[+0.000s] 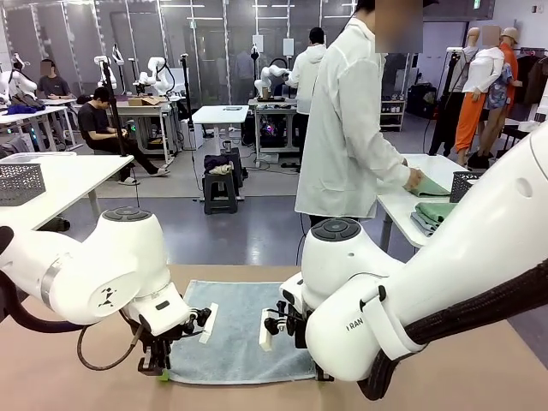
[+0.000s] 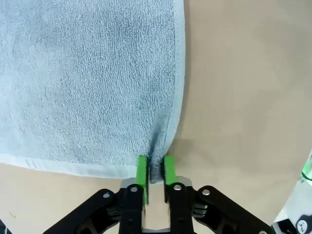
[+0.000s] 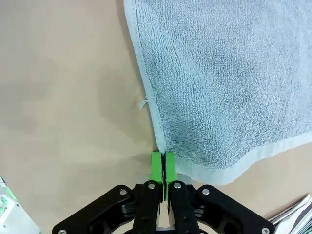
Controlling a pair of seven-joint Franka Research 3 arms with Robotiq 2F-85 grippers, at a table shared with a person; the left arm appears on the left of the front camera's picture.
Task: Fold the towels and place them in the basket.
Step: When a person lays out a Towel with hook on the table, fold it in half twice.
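Note:
A pale blue-grey towel [image 1: 235,330] lies spread flat on the tan table between my two arms. My left gripper [image 2: 156,169] is shut on the towel's [image 2: 83,78] near corner, and the cloth bunches up between the green pads [image 2: 142,170]. In the front view the left gripper [image 1: 158,366] is down at the towel's near left corner. My right gripper [image 3: 164,165] is shut on the hem at the other near corner of the towel [image 3: 224,83], its pads nearly touching. Green towels [image 1: 435,211] lie on a white table at the right, beside a dark lattice basket [image 1: 463,183].
A person in a white coat [image 1: 347,120] stands at the right-hand table with a hand on a green towel [image 1: 428,187]. Another dark mesh basket [image 1: 19,182] stands on a white table at the far left. Bare tan tabletop [image 3: 63,87] surrounds the blue towel.

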